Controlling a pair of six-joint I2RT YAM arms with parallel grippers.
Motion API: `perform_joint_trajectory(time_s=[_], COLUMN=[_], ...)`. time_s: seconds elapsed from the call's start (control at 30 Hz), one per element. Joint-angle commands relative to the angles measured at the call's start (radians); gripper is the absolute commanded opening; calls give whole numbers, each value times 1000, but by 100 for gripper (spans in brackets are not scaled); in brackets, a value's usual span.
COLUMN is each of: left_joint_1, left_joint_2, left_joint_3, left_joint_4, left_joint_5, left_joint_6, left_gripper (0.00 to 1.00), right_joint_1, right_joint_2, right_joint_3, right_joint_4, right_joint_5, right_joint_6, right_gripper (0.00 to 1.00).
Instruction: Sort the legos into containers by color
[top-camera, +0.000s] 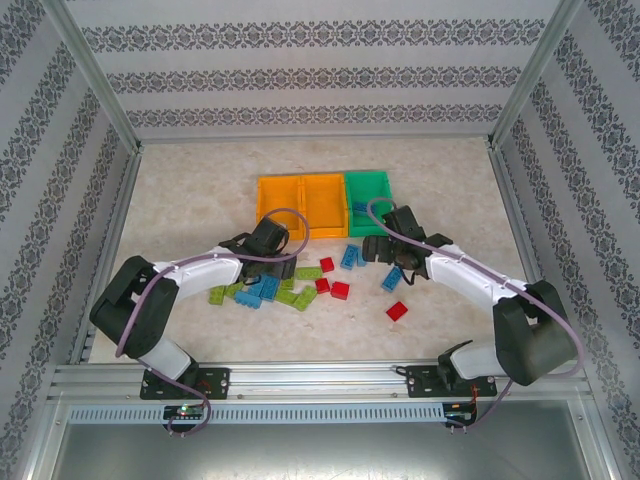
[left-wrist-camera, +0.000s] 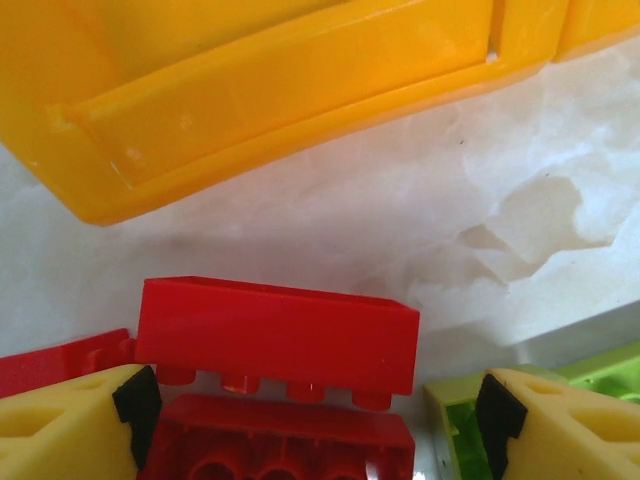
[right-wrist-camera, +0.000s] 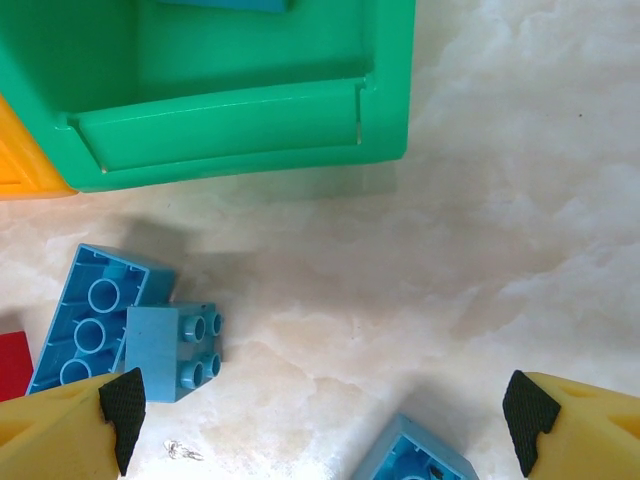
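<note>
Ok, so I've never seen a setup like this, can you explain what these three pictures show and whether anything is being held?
It's a robot with a left arm and a right arm, bolted at the near edge of a table. The wide picture is from a fixed camera above and behind them. The two close-ups are from a camera on each wrist; the yellow fingertips at the bottom belong to that arm. On the surface sit two orange bins and a green bin in a row, with red, blue and lime legos scattered nearby. The left end effector is open around a red brick, not clamped. The right end effector is open, holding nothing, near blue bricks.
</note>
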Motion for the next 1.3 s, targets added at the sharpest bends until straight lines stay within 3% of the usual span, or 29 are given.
perform_joint_trajectory(time_s=[0.0,0.47,0.67,0.83,1.0,1.27], left_joint_1=[14,36,38,37,38,38], left_joint_2=[24,64,69,79,81,27], left_joint_3=[21,40,42,50,40,3], left_joint_4=[17,20,40,41,50,61], left_joint_5=[4,-34,-3,-4,19,55], left_joint_6=[8,-8,-17,-12,-12,-14], left_gripper=[84,88,74,73,53,51], right_joint_1=[-13,-32,-33,-33,-33,-32], right_joint_2=[-30,-30,-23,-24,-22,-18], right_joint_3=[-28,-46,-49,-49,-49,-49], right_joint_4=[5,11,16,18,17,17], right_joint_5=[2,-12,-15,-14,-14,-18], right_joint_6=[15,19,23,21,22,23], right_gripper=[95,96,95,96,95,96])
